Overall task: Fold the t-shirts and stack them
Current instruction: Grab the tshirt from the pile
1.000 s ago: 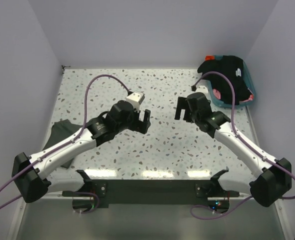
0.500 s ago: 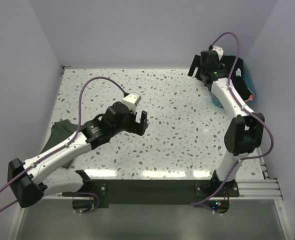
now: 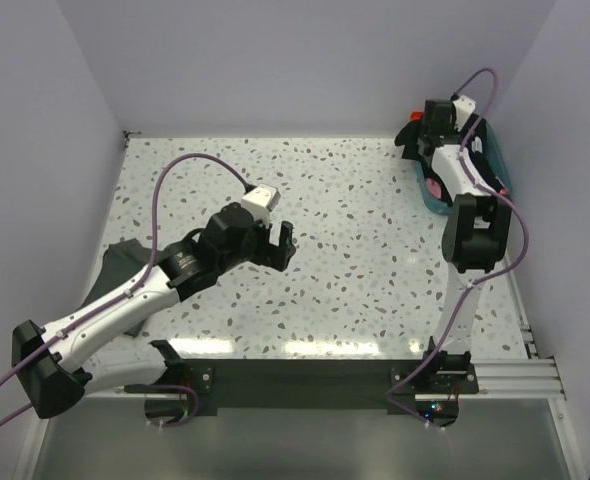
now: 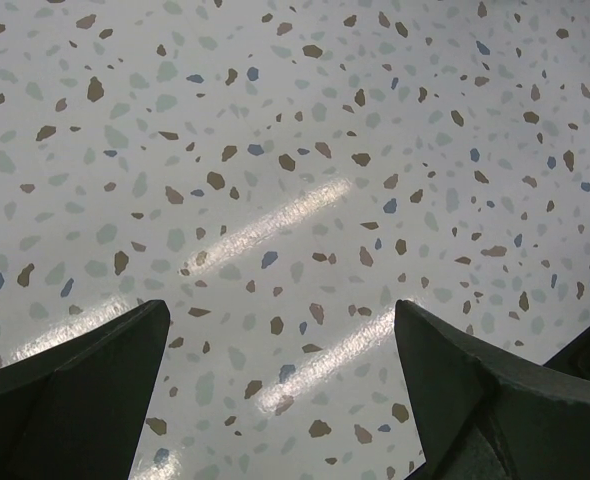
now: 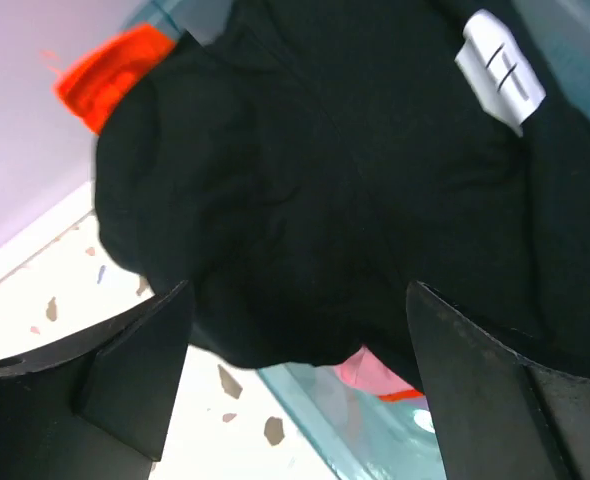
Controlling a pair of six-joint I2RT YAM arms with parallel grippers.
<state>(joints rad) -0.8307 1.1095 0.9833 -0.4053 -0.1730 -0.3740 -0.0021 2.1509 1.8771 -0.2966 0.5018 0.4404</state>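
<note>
Top view: the left gripper (image 3: 280, 245) hangs released over the speckled table (image 3: 355, 290) at centre left. A grey shirt (image 3: 120, 265) lies at the left edge. The right gripper (image 3: 430, 125) reaches over the teal basket (image 3: 431, 203) at upper right.

Left wrist: 2 fingers (image 4: 85, 370) stand wide at the bottom corners, nothing between them.

Right wrist: the jaws are spread, unclenched, close over a black shirt (image 5: 325, 180) that fills the frame. An orange-red shirt (image 5: 105, 75) shows upper left, a pink shirt (image 5: 370, 370) at bottom centre.

Right hand (image 5: 297, 330) swung from table (image 3: 355, 250) centre to above black t-shirt (image 5: 355, 200) in basket (image 5: 315, 400).
</note>
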